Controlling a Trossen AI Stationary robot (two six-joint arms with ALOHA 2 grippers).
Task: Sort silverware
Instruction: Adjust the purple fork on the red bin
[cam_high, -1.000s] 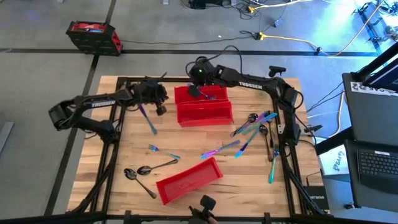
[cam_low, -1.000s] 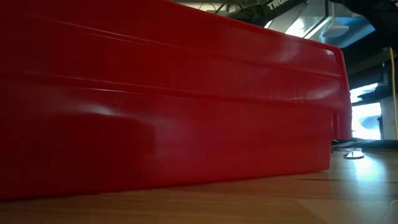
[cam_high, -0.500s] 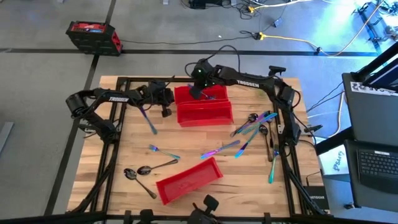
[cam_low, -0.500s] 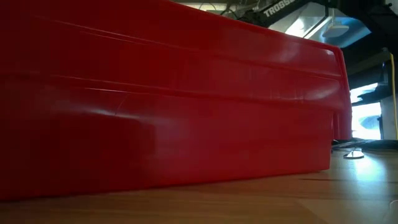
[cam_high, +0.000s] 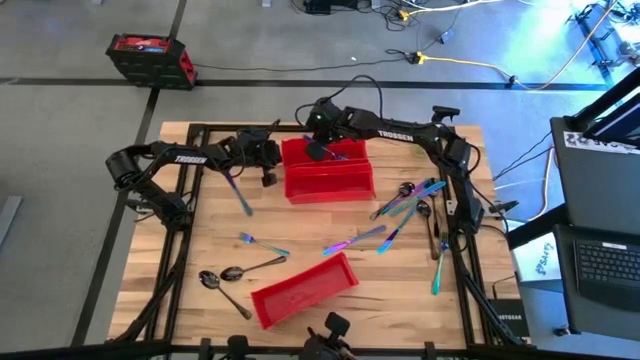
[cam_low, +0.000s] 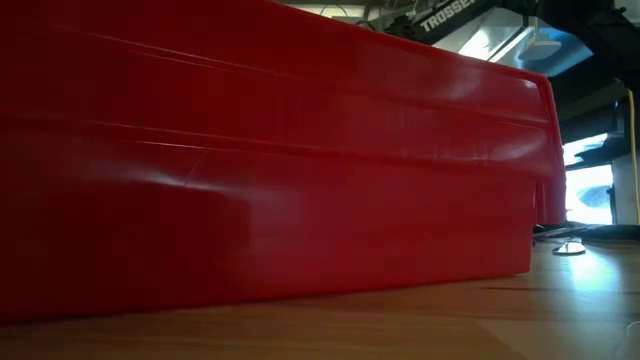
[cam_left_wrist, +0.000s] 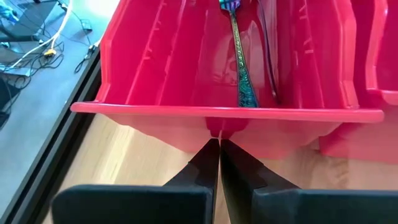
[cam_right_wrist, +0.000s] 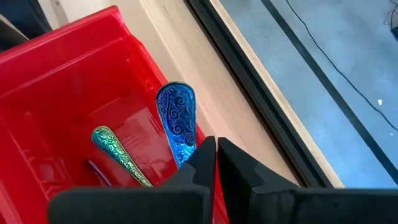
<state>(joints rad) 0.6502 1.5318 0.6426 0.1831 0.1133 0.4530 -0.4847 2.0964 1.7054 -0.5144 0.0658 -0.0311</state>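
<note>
- A long red plastic bin (cam_low: 270, 160) stands close up, its ribbed side wall filling most of the view.
- It rests on the pale wooden counter (cam_low: 480, 320).
- Beyond its right end, a dark arm segment with white lettering (cam_low: 455, 14) crosses above.

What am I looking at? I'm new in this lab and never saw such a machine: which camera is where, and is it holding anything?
Two dark robot arms work at a wooden table, sorting silverware into red bins. The overhead picture shows everything; most pieces lie loose on the wood. The table-level camera sees only a near bin. The other two cameras ride on the wrists. The left claw is shut, holding nothing, at a bin's rim. The right claw, shut, hangs over a bin beside a blue handle; whether it grips it, I cannot tell.
</note>
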